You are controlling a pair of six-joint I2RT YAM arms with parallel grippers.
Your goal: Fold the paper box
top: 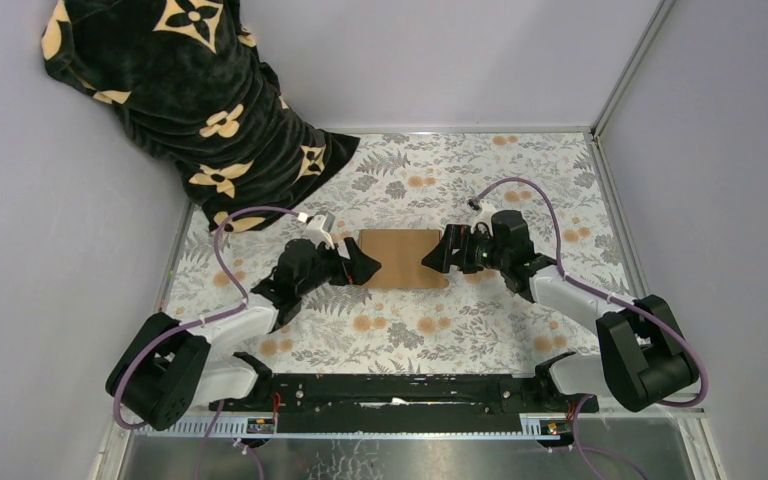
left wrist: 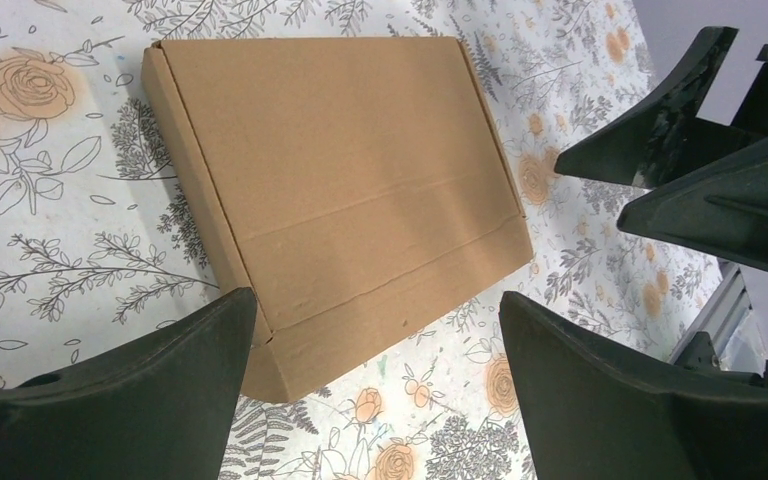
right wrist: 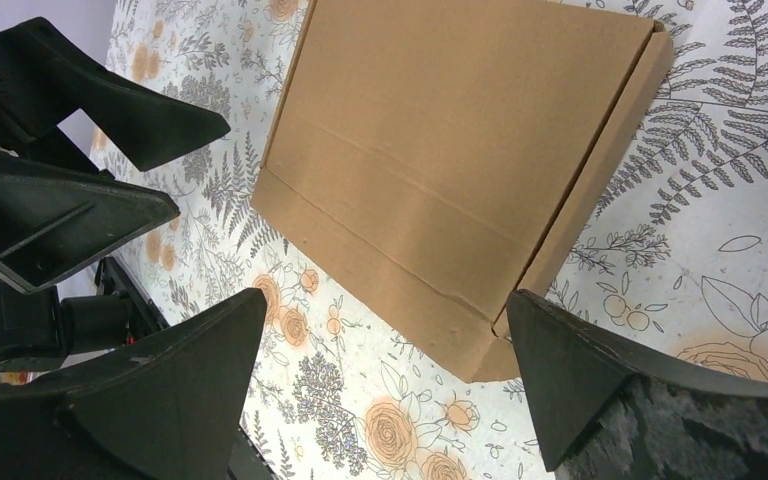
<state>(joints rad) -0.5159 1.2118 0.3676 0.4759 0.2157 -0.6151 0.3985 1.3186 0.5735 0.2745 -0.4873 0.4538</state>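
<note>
**Top external view.** The paper box (top: 402, 258) is seen lying flat on the flower-printed table cover (top: 480, 170), about midway across the table and between the two arms. The left gripper (top: 365, 268) is set at the box's left edge and the right gripper (top: 436, 258) at its right edge. Whether either one touches the cardboard cannot be told from this height. A black blanket with tan flower motifs (top: 200, 90) is draped in the far left corner, and its lower end lies on the cover. A purple cable (top: 222, 240) is looped above the left arm.

**Left wrist view.** The box is shown as a flat brown rectangle, with crease lines running across its upper face and a narrow side panel folded along one long edge. The left fingers (left wrist: 140, 400) are spread wide apart and nothing is clamped between them. They are placed on either side of the box's near end. One tip overlaps the near corner in the picture, but contact cannot be confirmed. Past the box's far corner the other arm's fingers are seen, also held apart.

**Right wrist view.** The same box is seen from the opposite end, flat on the cover. The right fingers (right wrist: 640, 400) are held wide apart at its near end, with nothing gripped between them.
</note>
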